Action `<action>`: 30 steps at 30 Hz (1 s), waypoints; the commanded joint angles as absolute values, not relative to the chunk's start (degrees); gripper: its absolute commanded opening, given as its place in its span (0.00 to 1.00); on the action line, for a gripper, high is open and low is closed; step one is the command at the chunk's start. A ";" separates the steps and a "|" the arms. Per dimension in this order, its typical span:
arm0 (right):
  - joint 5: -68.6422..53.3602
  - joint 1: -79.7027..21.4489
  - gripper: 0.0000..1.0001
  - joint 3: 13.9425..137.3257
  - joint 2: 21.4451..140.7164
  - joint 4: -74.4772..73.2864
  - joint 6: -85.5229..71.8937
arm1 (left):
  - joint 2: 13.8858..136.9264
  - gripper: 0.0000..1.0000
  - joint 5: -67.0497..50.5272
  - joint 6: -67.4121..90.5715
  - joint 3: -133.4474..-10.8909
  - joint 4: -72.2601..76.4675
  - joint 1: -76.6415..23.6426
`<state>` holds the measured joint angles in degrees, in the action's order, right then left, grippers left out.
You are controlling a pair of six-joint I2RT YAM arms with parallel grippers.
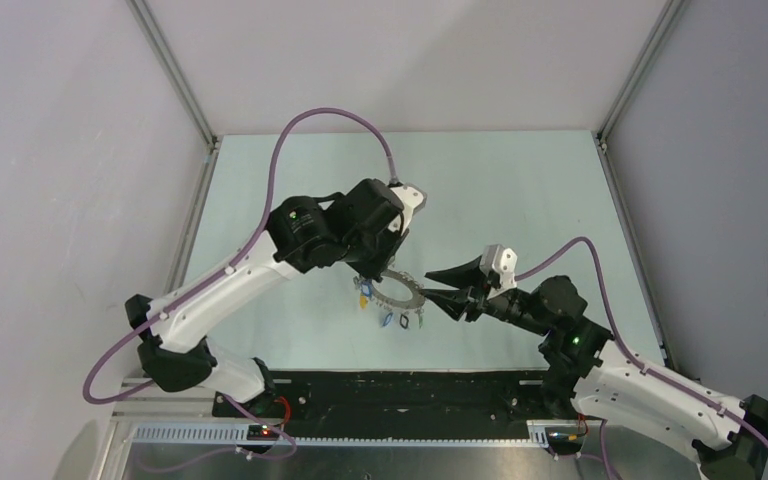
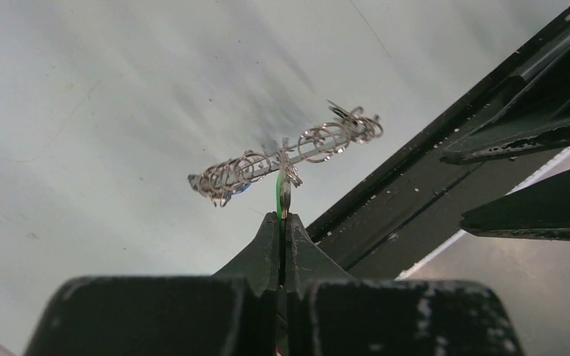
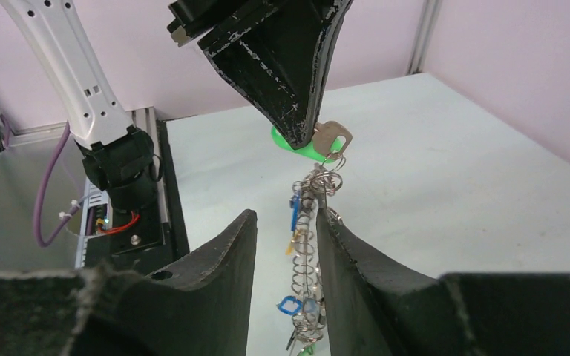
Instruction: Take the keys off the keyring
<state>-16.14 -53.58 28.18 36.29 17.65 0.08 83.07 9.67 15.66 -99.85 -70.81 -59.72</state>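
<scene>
Above the middle of the pale table, our left claw is pinched shut on a green-headed metal key. It dangles the large flat grey metal keyring edge-on at the mouth of our half-wide, empty right claw. Blue-tagged small keys hang low. If we close off-centre, the ring may swing aside, and a hard tug could slip that thin pinch.
</scene>
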 commanded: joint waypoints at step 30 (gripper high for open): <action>-11.48 -48.75 0.32 32.87 64.14 49.87 9.04 | 84.62 0.00 -7.15 16.35 -102.57 -59.55 -41.87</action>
<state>-8.05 -49.65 29.89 63.05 42.52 8.64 85.43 -3.92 17.43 -99.88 -63.07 -42.44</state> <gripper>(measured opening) 0.328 0.009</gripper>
